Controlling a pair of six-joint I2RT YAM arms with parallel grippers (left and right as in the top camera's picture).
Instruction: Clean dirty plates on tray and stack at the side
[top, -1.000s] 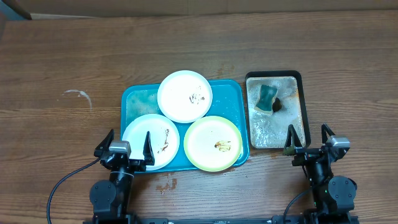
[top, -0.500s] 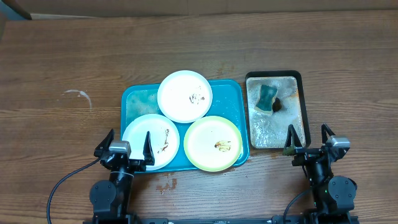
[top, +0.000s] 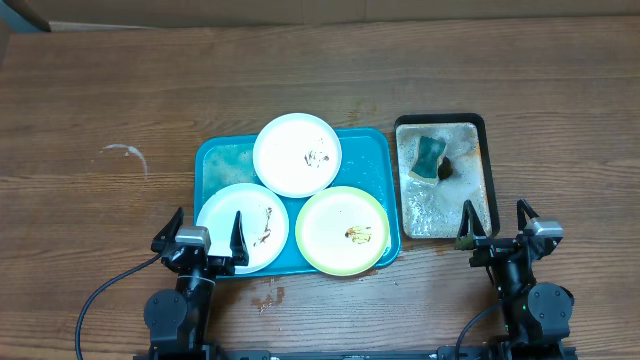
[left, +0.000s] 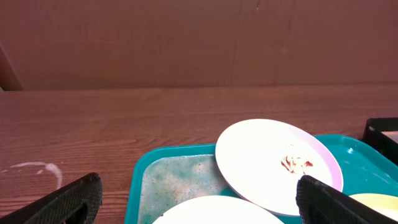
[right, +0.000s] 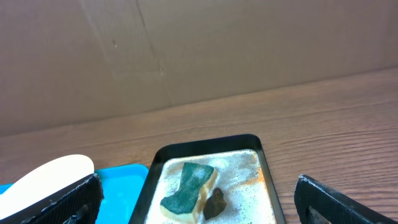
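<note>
Left claw (top: 208, 217) wide at the tray (top: 215, 165); right claw (top: 494, 208) wide (arms folded low).

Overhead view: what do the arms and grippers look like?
Both arms are black with rounded joint housings. The left gripper and right gripper each have two black, tapered fingers and a small grey block at the wrist. Thin black cables loop from the bases: left cable, right cable.

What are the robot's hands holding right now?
Nothing. The left gripper and the right gripper are both open and empty.
</note>
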